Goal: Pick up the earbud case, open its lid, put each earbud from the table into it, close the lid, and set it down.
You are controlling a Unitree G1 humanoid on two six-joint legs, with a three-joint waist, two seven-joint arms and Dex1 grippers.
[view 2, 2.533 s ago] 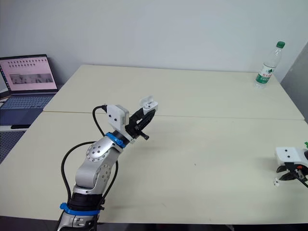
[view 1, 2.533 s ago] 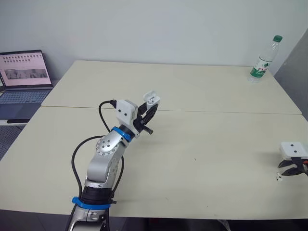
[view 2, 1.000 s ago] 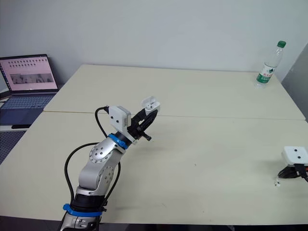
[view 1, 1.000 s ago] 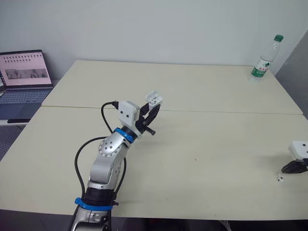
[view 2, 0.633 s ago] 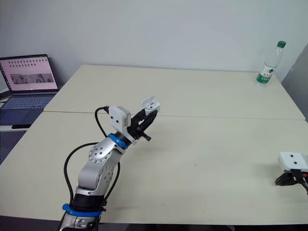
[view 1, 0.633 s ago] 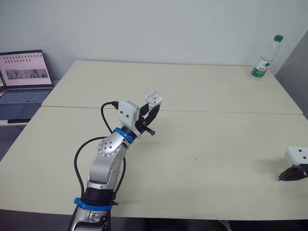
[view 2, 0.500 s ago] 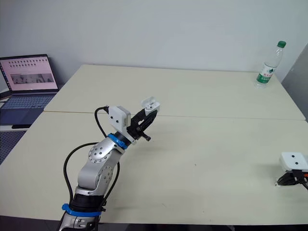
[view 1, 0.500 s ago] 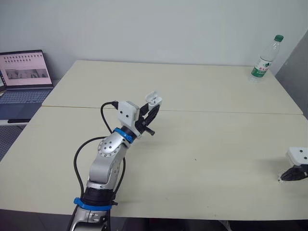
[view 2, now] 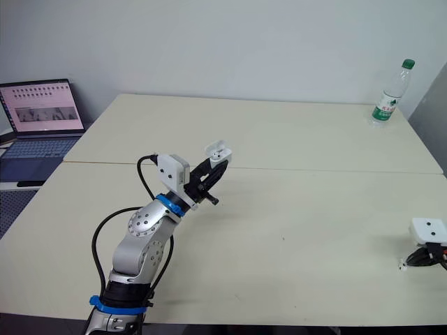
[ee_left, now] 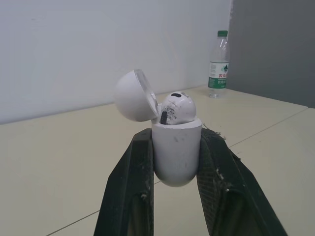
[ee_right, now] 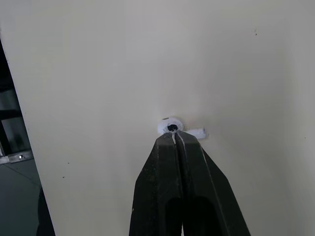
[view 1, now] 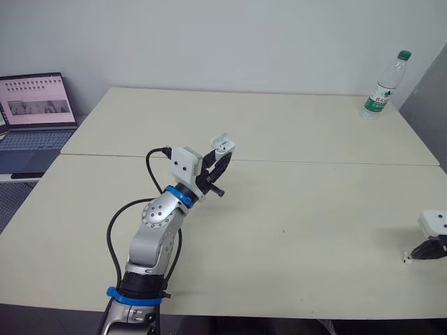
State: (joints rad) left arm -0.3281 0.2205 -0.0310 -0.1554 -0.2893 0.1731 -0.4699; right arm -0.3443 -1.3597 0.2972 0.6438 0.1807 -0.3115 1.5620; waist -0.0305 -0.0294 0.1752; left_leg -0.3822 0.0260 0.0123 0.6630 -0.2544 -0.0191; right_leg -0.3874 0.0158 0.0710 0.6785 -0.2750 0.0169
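Right tool [ee_right: 174,140] shifted a little further toward the right edge of the bench [view 1: 314,209] than half a second before, and its fingers, spread apart 2.5 s ago, were now pressed together with no real gap. Loose earbud [ee_right: 169,124] lay on the bench right at the tips, its round head poking out past them and its stem off to one side. It touched the tips; could not tell if it was actually nipped. In the head views that earbud sat just left of the right tool, near the bench's front right corner.

Left tool [view 1: 222,164] had stayed put, raised over the left-centre of the bench. Its two fingers were closed partway onto the sides of the earbud case [ee_left: 176,157], gripping the body and holding it upright. Lid [ee_left: 129,96] was flipped open and leaning back. One earbud [ee_left: 178,107] already sat in the case, head sticking out of the top.

Case and loose earbud were well apart, across the bench from each other. Water bottle [view 1: 383,86] stood at the far right corner, and a laptop [view 1: 35,115] was open off to the left.
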